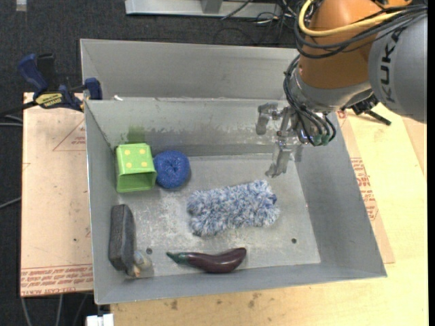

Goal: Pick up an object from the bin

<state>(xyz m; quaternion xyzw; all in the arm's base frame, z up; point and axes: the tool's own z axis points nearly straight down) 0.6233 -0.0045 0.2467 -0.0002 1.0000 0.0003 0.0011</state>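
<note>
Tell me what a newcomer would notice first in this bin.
The arm's orange cover at upper right stands out, its gripper hanging near the right end of a fluffy blue-white mop head in the bin's middle. Next, the bright green dotted cube at the left wall, beside a blue ball.

the cube (134, 167) is green with paler dots, the ball (172, 170) plain blue, the shaggy cloth (233, 208) mottled blue and white, the aubergine (209, 259) dark purple, the block (121, 236) dark grey, the bin (204, 121) grey.
</note>
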